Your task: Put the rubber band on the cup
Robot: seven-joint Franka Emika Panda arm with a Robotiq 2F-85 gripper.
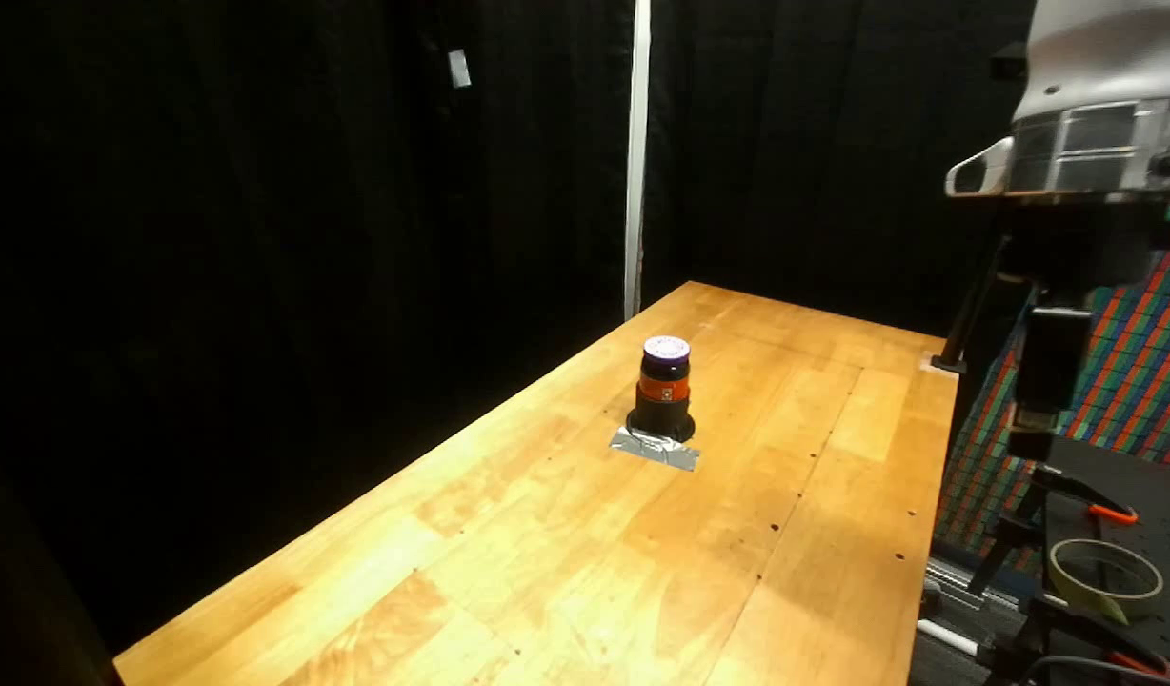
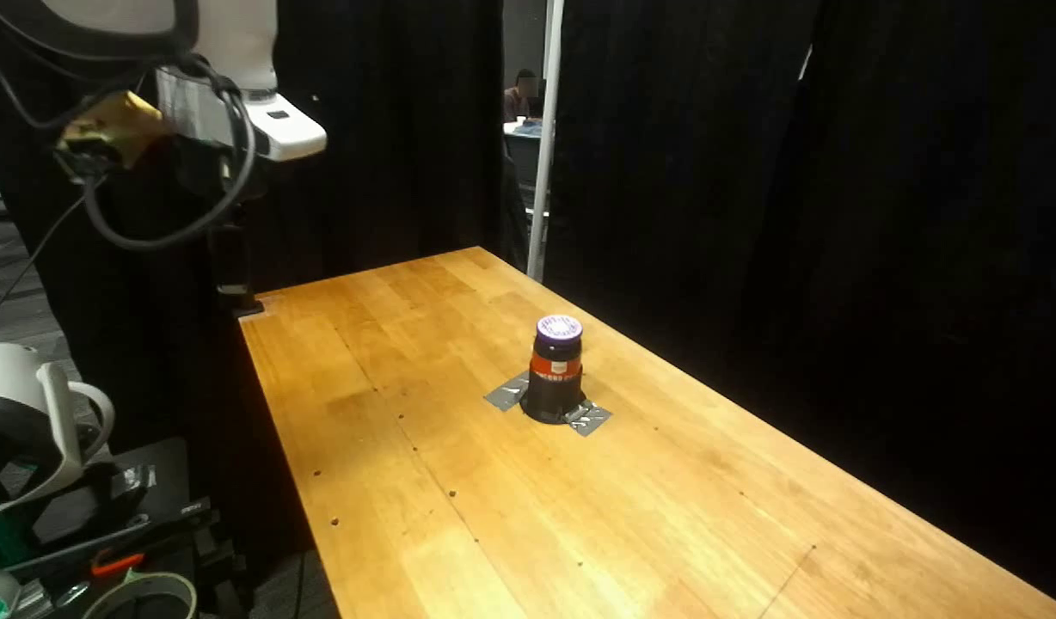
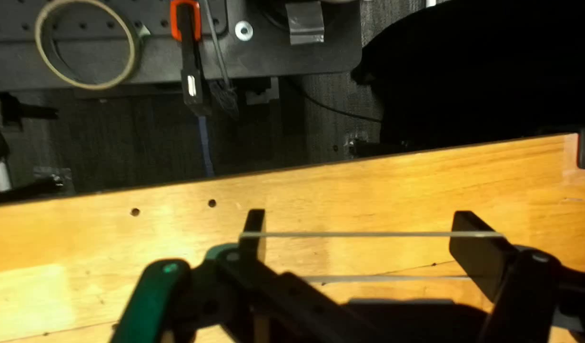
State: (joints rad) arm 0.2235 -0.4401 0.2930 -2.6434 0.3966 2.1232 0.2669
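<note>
The cup [image 1: 663, 389] stands upright on the wooden table [image 1: 585, 562]. It has a dark body, an orange-red band and a white top with a purple rim. It also shows in an exterior view [image 2: 555, 370]. Its black base is held by silver tape. My gripper [image 3: 360, 224] is open, and a pale rubber band [image 3: 359, 234] is stretched around the outside of both fingers. In both exterior views the gripper [image 1: 1031, 440] hangs at the table's long edge, well apart from the cup, its dark shape [image 2: 232, 279] hard to make out. The cup is out of the wrist view.
A black side stand beside the table holds a tape roll [image 1: 1106, 576] and an orange-handled clamp [image 3: 187, 47]. A black post foot [image 1: 949, 365] is fixed at the table's far corner. Black curtains hang behind the table. A white kettle-like object [image 2: 29, 413] stands beside the table.
</note>
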